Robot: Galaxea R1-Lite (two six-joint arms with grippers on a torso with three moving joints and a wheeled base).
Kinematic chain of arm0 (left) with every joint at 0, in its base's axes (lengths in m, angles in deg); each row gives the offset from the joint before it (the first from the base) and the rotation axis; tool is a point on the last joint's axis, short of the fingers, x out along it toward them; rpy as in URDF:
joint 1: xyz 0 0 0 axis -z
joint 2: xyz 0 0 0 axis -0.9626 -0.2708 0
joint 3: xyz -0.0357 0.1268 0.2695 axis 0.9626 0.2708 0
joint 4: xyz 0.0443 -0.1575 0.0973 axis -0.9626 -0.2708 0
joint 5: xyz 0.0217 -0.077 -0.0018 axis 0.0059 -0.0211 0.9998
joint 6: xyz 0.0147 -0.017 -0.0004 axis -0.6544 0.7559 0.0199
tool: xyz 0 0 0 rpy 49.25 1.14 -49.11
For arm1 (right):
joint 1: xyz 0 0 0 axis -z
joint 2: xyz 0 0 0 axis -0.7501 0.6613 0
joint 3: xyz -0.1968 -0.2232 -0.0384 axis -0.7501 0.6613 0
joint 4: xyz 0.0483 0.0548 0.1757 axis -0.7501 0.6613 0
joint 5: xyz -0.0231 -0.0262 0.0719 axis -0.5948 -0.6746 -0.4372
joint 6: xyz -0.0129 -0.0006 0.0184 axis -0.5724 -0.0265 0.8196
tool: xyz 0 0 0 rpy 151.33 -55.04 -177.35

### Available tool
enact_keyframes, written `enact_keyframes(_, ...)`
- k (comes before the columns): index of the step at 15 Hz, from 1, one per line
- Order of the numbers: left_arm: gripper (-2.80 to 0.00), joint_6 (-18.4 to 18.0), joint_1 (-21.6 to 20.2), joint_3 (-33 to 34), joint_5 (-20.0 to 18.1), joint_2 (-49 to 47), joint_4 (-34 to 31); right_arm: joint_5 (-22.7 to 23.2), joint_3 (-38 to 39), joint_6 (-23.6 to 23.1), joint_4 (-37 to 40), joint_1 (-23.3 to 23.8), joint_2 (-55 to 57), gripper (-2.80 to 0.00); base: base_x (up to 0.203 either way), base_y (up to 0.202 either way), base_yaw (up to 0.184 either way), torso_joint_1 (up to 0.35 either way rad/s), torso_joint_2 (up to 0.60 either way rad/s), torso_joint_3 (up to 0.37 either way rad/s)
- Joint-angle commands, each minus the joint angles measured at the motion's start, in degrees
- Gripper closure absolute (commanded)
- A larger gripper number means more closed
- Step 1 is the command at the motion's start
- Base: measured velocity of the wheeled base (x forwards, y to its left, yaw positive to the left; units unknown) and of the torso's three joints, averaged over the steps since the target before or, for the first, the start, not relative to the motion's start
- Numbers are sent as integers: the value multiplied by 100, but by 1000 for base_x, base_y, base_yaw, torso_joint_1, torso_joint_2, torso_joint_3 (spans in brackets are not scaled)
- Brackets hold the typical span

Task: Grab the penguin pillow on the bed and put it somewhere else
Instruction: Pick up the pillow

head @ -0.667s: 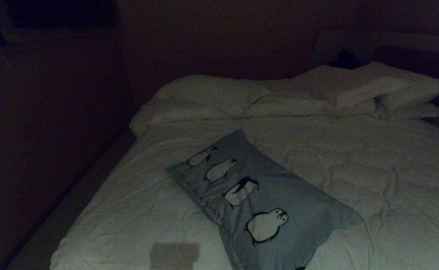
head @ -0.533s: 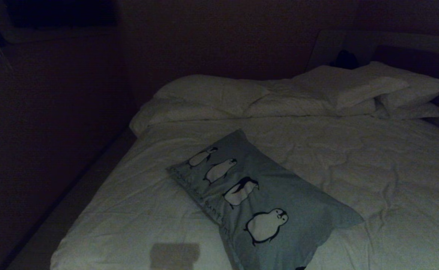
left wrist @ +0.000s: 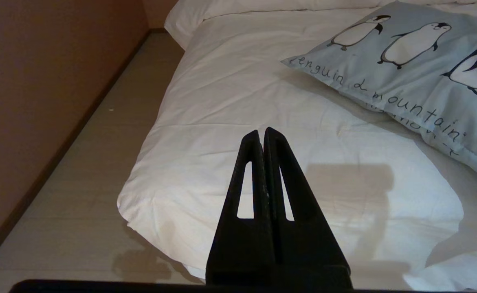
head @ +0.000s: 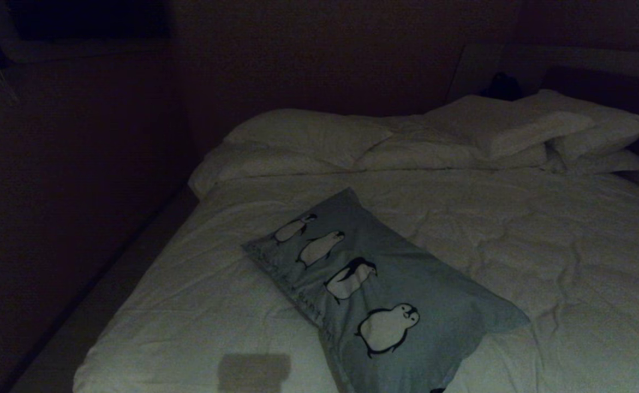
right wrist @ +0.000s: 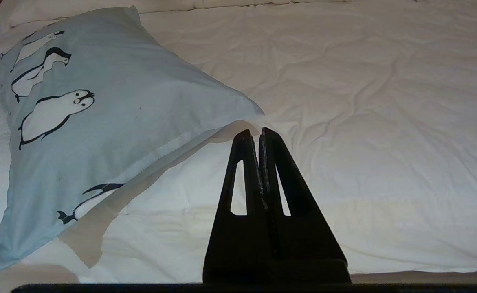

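Lying diagonally on the bed (head: 570, 262) near its foot, the penguin pillow (head: 390, 284) looks soft and light. We judge its free corner nearest the right gripper (right wrist: 258, 132) the best hold; both that and the left gripper (left wrist: 261, 132) are fully closed, empty, clear of it.

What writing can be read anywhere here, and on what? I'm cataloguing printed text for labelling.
"penguin & mountain": handwritten-style line along the edge of the penguin pillow, as the left wrist view shows it; the sign between the two words is unclear.
A fainter second line just below it: too blurred to read.
Nothing else readable on the bed.
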Motion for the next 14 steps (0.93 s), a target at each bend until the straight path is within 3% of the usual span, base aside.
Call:
enact_keyframes(1, 0, -2, -1, 0, 2, -1, 3, 0, -9, -13, 7, 2, 7, 0, 0, 0, 0, 0, 0, 0)
enact_keyframes(8, 0, 7, -1, 0, 2, -1, 3, 61, -173, -235, 248, 2, 7, 0, 0, 0, 0, 0, 0, 0)
enact_keyframes(11, 0, 7, -1, 0, 2, -1, 3, 259, -497, -406, 628, 2, 29, 0, 0, 0, 0, 0, 0, 0)
enact_keyframes(14, 0, 1, -1, 0, 2, -1, 3, 626, -1196, -193, 918, -1, 628, 0, 0, 0, 0, 0, 0, 0)
